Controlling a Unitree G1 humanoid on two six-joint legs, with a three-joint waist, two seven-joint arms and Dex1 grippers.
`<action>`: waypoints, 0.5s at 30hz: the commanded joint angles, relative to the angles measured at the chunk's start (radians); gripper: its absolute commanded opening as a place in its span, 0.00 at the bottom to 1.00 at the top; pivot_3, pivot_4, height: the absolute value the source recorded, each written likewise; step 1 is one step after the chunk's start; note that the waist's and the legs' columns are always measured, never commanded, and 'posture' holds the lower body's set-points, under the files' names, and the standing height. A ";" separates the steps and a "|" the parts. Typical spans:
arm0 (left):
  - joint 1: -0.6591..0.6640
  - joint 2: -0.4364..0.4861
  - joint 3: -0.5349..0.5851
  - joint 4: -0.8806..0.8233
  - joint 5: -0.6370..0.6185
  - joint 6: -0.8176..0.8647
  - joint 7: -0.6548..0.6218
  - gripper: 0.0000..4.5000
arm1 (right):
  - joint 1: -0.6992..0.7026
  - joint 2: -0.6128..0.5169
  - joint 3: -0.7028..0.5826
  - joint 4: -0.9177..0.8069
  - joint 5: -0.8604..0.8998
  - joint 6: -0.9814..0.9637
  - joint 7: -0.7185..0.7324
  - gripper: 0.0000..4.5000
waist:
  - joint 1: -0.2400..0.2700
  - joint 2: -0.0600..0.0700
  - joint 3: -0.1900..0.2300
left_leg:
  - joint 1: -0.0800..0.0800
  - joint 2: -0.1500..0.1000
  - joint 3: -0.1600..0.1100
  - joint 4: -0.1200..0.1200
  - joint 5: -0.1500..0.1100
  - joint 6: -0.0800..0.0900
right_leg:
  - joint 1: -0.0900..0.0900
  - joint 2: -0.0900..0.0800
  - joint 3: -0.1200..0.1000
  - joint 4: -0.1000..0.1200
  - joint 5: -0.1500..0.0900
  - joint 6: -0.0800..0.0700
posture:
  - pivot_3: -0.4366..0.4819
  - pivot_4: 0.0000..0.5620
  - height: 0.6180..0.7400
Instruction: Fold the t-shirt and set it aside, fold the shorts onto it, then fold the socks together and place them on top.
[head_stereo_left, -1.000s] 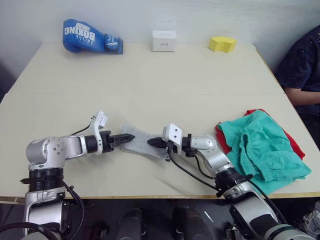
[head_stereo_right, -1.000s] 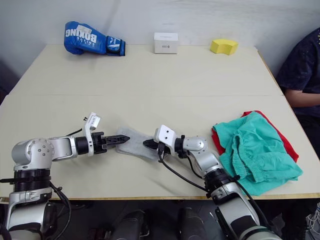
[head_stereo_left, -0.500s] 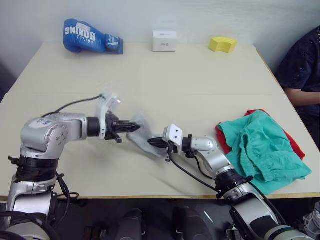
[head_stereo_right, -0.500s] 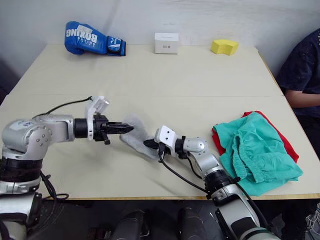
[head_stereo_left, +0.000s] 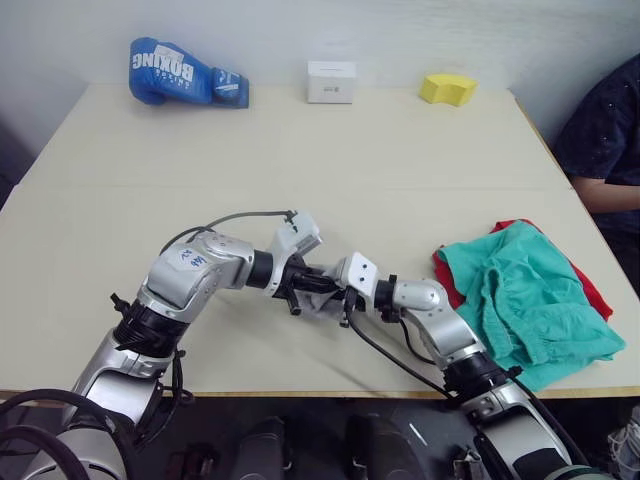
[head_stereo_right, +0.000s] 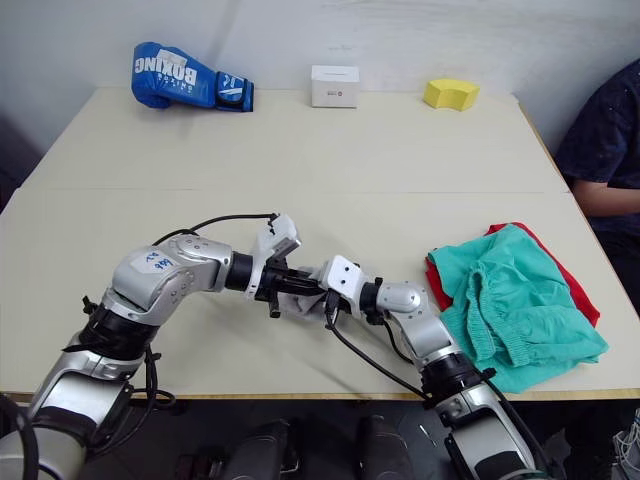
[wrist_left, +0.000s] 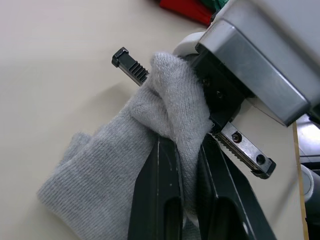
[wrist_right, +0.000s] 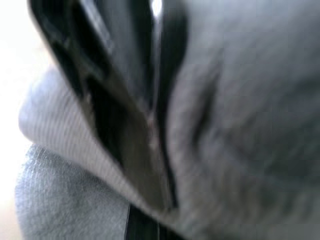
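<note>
a blue boxing glove with white lettering lies at the far left of the pale table, close to the back edge by the wall. a small white box sits at the middle of that same far edge, and a yellow block rests further to the right along it, all three well apart from each other. a person in a dark patterned sleeve sits at the table's right side.
</note>
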 joint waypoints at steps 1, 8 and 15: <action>0.024 0.000 -0.030 0.005 0.061 -0.072 -0.014 0.22 | 0.051 -0.048 -0.030 -0.095 0.014 0.069 -0.007 0.00 | 0.002 0.000 0.000 | 0.000 0.000 0.000 0.000 0.000 0.000 | 0.000 0.000 0.000 0.000 0.000 0.000 | 0.48 0.27 1.00; 0.056 -0.029 -0.015 0.062 0.123 -0.192 -0.025 0.69 | 0.189 -0.144 -0.126 -0.302 0.046 0.237 -0.074 0.00 | 0.020 0.000 0.000 | 0.000 0.000 0.000 0.000 -0.001 0.000 | 0.000 0.000 0.000 0.000 0.000 0.000 | 0.48 0.27 1.00; 0.137 -0.042 0.111 0.041 0.053 -0.411 -0.156 0.99 | 0.311 -0.179 -0.228 -0.440 0.106 0.368 -0.144 0.00 | 0.021 0.000 0.000 | 0.000 0.001 0.000 -0.001 -0.002 0.000 | -0.001 -0.001 0.000 -0.001 -0.001 -0.001 | 0.48 0.27 1.00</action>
